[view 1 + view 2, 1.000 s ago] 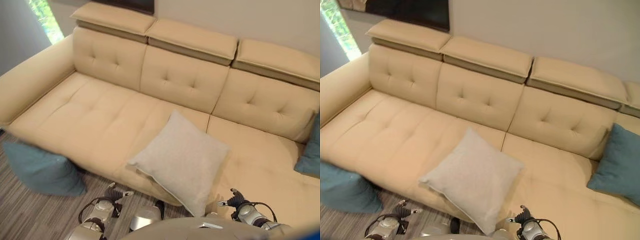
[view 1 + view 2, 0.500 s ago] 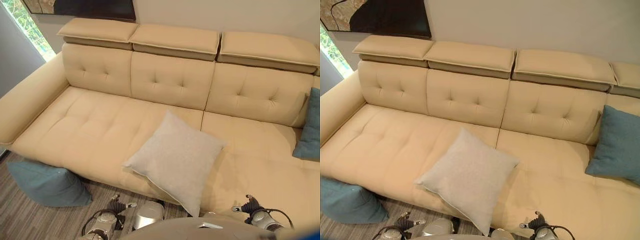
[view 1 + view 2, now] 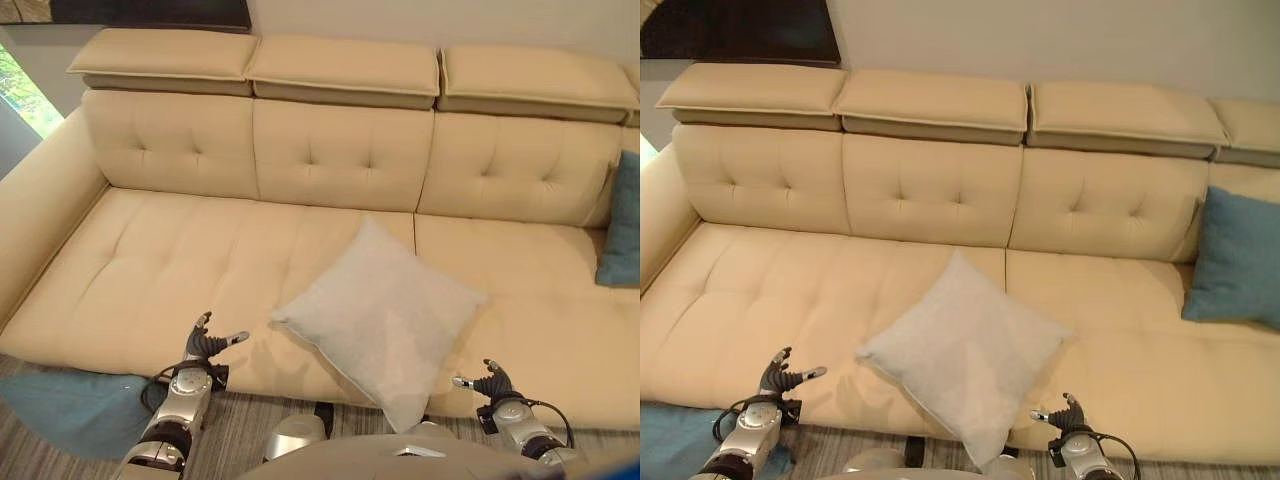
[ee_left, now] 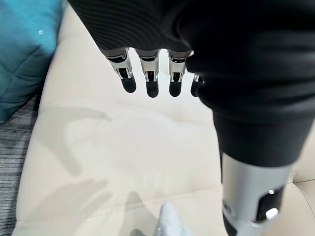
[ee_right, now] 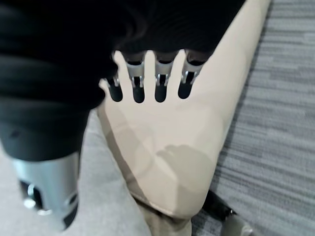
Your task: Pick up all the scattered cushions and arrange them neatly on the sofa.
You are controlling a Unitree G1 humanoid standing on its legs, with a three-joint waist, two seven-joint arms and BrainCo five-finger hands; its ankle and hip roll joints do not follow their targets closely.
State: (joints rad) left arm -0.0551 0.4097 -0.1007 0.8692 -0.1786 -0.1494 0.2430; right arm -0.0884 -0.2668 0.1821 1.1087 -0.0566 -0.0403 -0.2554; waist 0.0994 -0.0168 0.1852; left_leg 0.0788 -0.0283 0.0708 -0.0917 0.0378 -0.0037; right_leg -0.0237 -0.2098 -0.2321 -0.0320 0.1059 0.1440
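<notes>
A light grey cushion [image 3: 385, 312] lies corner-on at the front edge of the beige sofa [image 3: 180, 250], one corner hanging over the edge. A teal cushion [image 3: 60, 410] sits on the floor at the sofa's lower left, also visible in the left wrist view as the teal cushion [image 4: 22, 49]. Another teal cushion [image 3: 1235, 258] leans against the backrest at the far right. My left hand [image 3: 205, 345] hovers open over the seat's front edge, left of the grey cushion. My right hand [image 3: 487, 383] is open at the front edge, right of that cushion's hanging corner. Both hold nothing.
Grey striped carpet [image 5: 280, 113] runs along the sofa's front. A dark framed picture [image 3: 740, 30] hangs on the wall above the left headrest. The left seat is bare.
The camera has shifted, so the whole scene slid. The left hand has risen and the right has moved level at the sofa's front edge, on either side of the grey cushion.
</notes>
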